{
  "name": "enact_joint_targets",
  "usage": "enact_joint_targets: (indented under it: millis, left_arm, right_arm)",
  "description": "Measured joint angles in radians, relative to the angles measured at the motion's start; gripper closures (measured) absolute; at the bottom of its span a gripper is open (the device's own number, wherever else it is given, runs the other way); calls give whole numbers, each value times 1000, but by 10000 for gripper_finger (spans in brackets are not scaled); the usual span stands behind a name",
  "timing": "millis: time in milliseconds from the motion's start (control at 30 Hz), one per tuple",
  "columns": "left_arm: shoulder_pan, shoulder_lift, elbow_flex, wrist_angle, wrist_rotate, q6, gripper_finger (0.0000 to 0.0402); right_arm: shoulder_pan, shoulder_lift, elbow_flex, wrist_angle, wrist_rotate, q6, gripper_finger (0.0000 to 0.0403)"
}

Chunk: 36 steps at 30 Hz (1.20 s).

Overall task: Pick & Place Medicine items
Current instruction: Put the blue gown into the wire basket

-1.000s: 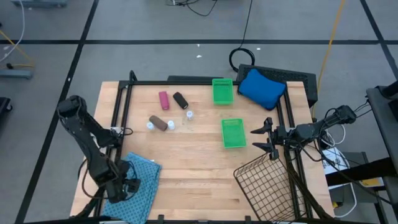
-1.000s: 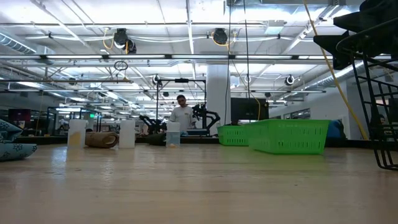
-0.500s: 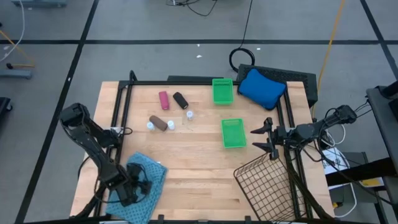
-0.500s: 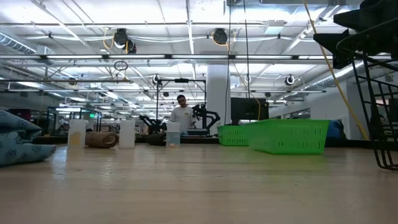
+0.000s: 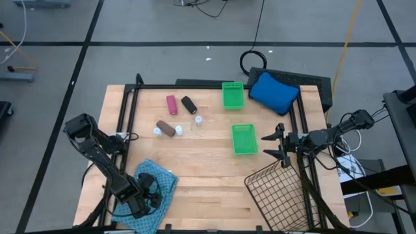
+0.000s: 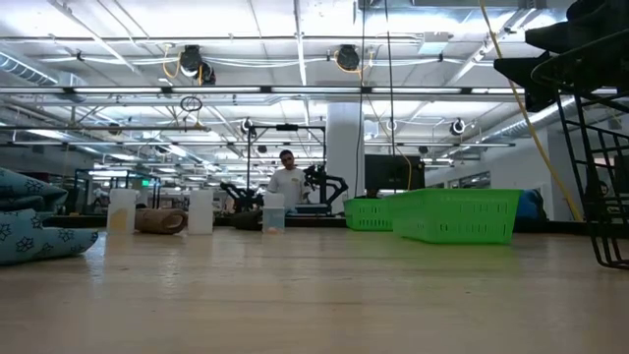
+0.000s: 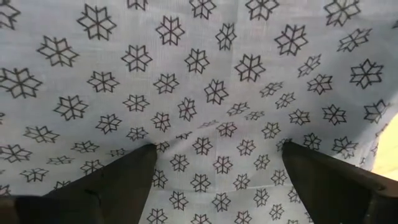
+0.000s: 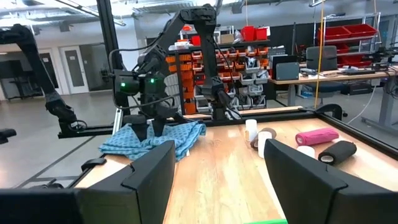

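The medicine items lie on the table's far left part: a magenta cylinder point(image 5: 171, 104), a black one point(image 5: 188, 104), a brown one point(image 5: 166, 129) and three small white vials point(image 5: 198, 120), point(image 5: 156, 131), point(image 5: 179, 130). My left gripper point(image 5: 148, 199) is open at the near left corner, pointing down over the teal star-patterned cloth point(image 5: 156, 188), which lies rumpled on the table. My right gripper point(image 5: 268, 145) hangs open at the table's right edge, beside a green tray, touching nothing. My left gripper comes at the cloth from above with its fingers spread. Both fingertips point(image 7: 146, 155) stand on the cloth's upper face point(image 7: 214, 124), and the span between them is unpinched. The cloth lies rumpled on the table under the gripper.
Two green trays point(image 5: 233, 95), point(image 5: 244, 139) sit right of the medicine items. A blue cushion point(image 5: 273, 91) lies at the far right corner and a wire basket point(image 5: 279, 195) at the near right. Bare wood stretches between the cloth and the basket.
My left gripper has moved down and to the right while staying over the cloth. The cloth, spread flat a second ago, has slid slightly right along the table.
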Motion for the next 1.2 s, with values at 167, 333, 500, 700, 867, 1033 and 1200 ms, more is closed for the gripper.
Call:
enact_joint_targets:
  millis: [167,333,500,700,867,1033,1200]
  left_arm:
    - [27,-4,-3,1,36,105,82]
    - [54,-3,-8,-7,17,176,224]
    - [59,6,-14,2,-173,186,349]
    - [87,12,-20,15,-349,231,392]
    - [148,8,-22,28,-453,322,396]
    - [190,-56,-23,82,-523,461,396]
    - [195,-153,-11,130,-597,588,396]
  right_arm:
    - [0,0,0,2,0,0,165]
    - [0,0,0,2,0,0,165]
    - [0,0,0,2,0,0,165]
    - [0,0,0,2,0,0,165]
    - [0,0,0,2,0,0,165]
    - [0,0,0,2,0,0,165]
    - [0,0,0,2,0,0,165]
